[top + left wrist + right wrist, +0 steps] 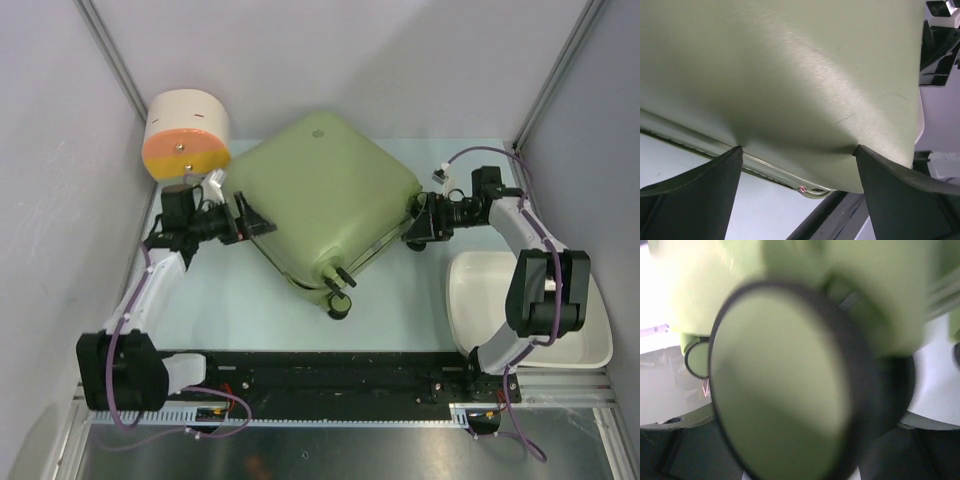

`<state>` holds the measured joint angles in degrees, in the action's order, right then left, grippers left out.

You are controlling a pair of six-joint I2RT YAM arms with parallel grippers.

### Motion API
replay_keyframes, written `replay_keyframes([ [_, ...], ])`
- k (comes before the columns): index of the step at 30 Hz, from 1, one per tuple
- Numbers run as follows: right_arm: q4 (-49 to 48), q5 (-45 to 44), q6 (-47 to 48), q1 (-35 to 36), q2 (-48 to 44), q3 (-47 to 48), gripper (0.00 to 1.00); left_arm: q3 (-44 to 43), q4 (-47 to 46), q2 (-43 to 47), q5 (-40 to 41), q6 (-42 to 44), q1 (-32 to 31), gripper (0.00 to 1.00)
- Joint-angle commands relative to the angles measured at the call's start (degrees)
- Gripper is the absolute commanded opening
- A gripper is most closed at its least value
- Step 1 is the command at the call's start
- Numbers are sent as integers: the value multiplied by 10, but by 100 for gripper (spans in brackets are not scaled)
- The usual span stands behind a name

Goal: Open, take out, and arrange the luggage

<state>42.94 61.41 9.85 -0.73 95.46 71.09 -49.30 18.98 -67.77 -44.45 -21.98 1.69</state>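
The luggage (325, 200) is a pale olive-green suitcase lying flat and shut in the middle of the table, turned at an angle, with small wheels (340, 303) at its near corner. My left gripper (247, 220) is open at its left edge. In the left wrist view both fingertips (735, 155) touch the shell (790, 75), above the zip edge and a pink-marked puller (802, 189). My right gripper (418, 228) is at the right corner. There a blurred green wheel (785, 385) fills the space between its wide-apart fingers (670, 455), hiding their tips.
A round cream-and-orange drum (187, 135) stands at the back left, close to my left arm. A white oval basin (480, 290) sits at the near right under my right arm. A black rail (330, 375) runs along the front edge. Walls close in both sides.
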Motion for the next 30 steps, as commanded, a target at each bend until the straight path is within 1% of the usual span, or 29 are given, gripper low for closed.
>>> replay_keyframes([
  [1, 71, 40, 55, 6, -86, -50, 73, -60, -99, -88, 28, -13, -71, 94],
  [2, 69, 37, 59, 6, -100, -59, 73, -74, -101, -122, 31, -14, -73, 93],
  [3, 65, 35, 60, 6, -112, -77, 72, -86, -105, -136, 31, -16, -73, 93],
  [4, 56, 32, 61, 29, -135, -84, 70, -110, -106, -153, 31, -14, -74, 93],
  [6, 44, 21, 60, 43, -154, -97, 70, -135, -107, -189, 30, -4, -81, 92],
  [8, 23, 12, 44, 43, -177, -101, 74, -163, -107, -204, 25, -3, -82, 93],
  [10, -20, -3, 19, 17, -196, -91, 78, -165, -106, -200, 26, 1, -79, 94],
  [11, -27, -15, 25, -17, -212, -82, 79, -161, -106, -190, 25, 3, -77, 95],
  [13, -25, -35, 57, -45, -218, -39, 81, -136, -106, -156, 26, 7, -66, 97],
  [15, -33, -47, 57, -87, -214, -9, 82, -121, -103, -131, 25, 18, -54, 99],
  [16, -64, -61, 49, -103, -210, 3, 82, -107, -99, -100, 33, 25, -52, 100],
  [18, -119, -90, -5, -145, -200, 23, 82, -91, -91, -71, 44, 33, -47, 100],
  [19, -184, -126, -31, -159, -195, 22, 80, -78, -89, -48, 47, 33, -44, 100],
  [21, -257, -163, -84, -185, -169, 25, 78, -66, -85, -28, 51, 22, -37, 100],
  [22, -271, -195, -96, -190, -158, 27, 74, -56, -84, -22, 53, 18, -35, 100],
  [24, -290, -213, -118, -191, -125, 45, 72, -48, -83, -5, 59, 5, -31, 100],
  [25, -294, -225, -124, -188, -92, 49, 70, -40, -83, 1, 61, 2, -31, 100],
  [30, -329, -241, -163, -158, 1, 64, 65, -20, -83, 24, 64, -9, -27, 100],
])
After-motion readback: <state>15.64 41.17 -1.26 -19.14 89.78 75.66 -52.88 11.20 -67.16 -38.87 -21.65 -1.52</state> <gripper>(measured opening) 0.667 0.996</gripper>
